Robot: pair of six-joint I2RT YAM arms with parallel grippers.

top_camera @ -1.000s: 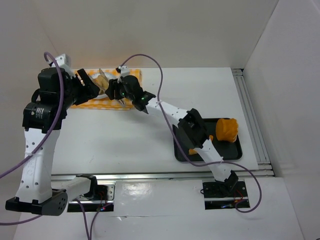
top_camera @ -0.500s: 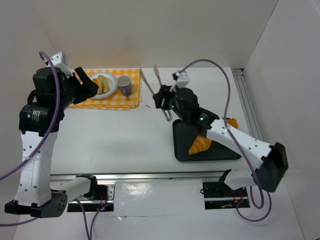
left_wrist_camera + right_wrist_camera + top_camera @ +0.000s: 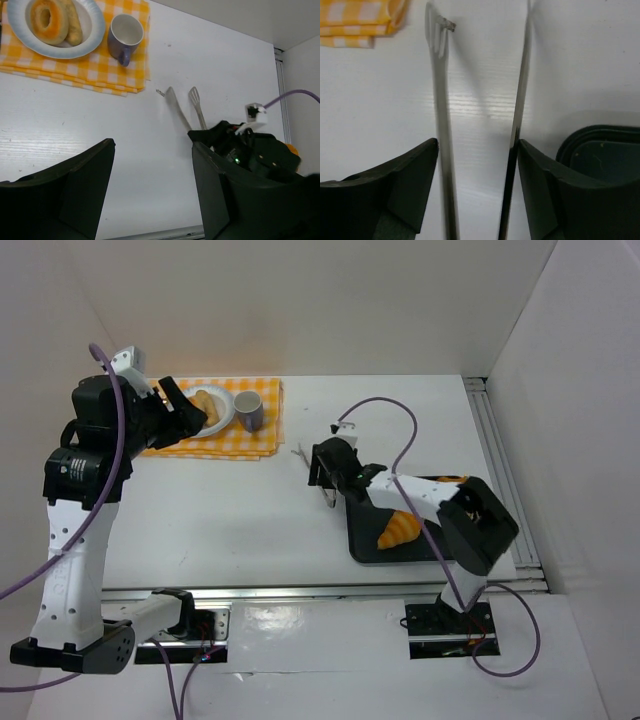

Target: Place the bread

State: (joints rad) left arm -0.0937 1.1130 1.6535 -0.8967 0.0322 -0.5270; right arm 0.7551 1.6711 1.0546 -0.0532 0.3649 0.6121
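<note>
The bread [image 3: 75, 22], a pale golden-tan roll, lies on the white plate [image 3: 95, 30] beside the ring doughnut [image 3: 48, 20]. In the top view my left gripper [image 3: 185, 410] partly covers the plate [image 3: 228, 412]. It is open and empty, high above the table [image 3: 152, 145]. My right gripper [image 3: 318, 472] is low over the table, left of the black tray. Its jaws are wide open [image 3: 478, 142], with the metal tongs [image 3: 440, 75] between them. The right tong arm lies against the right finger and the left one against the left finger. The tongs [image 3: 176, 102] hold nothing.
A purple mug [image 3: 248, 410] stands on the yellow checked cloth [image 3: 230, 445] next to the plate. The black tray [image 3: 460, 545] at the right holds an orange croissant [image 3: 398, 530]. White walls close the back and the right side.
My right arm has swung away from the plate to the right and come down beside the tray with the empty tongs. The bread now lies on the plate. My left arm has barely moved.
</note>
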